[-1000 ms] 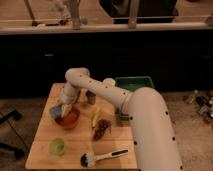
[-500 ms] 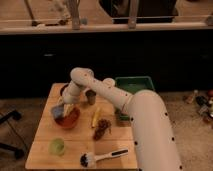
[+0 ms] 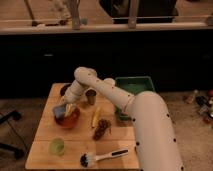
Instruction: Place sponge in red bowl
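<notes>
The red bowl (image 3: 67, 118) sits on the left part of the wooden table (image 3: 117, 141). My gripper (image 3: 65, 109) is right above the bowl at its far-left rim. A pale blue-grey sponge (image 3: 59, 110) shows at the gripper, over the bowl's left edge. My white arm (image 3: 107, 90) reaches in from the lower right across the table to the bowl.
A metal cup (image 3: 91, 96) stands just right of the bowl. A banana (image 3: 95, 117) and a dark bunch of grapes (image 3: 102, 129) lie mid-table. A green cup (image 3: 56, 146) is front left, a dish brush (image 3: 102, 158) at the front. A green bin (image 3: 134, 86) stands at the back right, a dark object (image 3: 64, 90) at the back left.
My arm's elbow has shifted a little to the right and the gripper has stayed over the red bowl with the sponge at its left rim.
</notes>
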Robot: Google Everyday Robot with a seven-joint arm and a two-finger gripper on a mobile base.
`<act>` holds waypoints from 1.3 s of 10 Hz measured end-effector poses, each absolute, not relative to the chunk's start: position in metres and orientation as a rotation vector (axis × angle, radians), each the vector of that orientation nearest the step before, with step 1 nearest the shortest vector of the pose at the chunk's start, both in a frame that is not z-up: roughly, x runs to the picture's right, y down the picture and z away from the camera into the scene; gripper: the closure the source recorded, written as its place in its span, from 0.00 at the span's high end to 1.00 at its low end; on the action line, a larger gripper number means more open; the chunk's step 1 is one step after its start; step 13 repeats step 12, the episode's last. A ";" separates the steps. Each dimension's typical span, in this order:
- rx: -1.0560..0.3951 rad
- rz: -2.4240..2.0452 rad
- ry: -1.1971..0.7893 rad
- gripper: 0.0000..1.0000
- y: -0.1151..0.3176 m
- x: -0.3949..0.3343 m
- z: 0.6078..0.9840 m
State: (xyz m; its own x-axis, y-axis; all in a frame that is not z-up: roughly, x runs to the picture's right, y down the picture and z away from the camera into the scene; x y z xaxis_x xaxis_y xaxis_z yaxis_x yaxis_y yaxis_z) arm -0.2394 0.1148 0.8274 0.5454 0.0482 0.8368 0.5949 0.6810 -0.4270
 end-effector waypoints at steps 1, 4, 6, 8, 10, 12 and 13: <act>-0.778 -0.363 -0.964 0.33 0.115 -0.238 0.826; -0.780 -0.343 -0.984 0.62 0.113 -0.231 0.824; -0.784 -0.336 -0.992 0.79 0.114 -0.228 0.823; -0.786 -0.338 -0.997 0.80 0.115 -0.227 0.823; -0.786 -0.342 -0.998 0.80 0.115 -0.226 0.822; -0.784 -0.342 -0.998 0.80 0.114 -0.224 0.821; -0.784 -0.342 -0.998 0.80 0.114 -0.224 0.821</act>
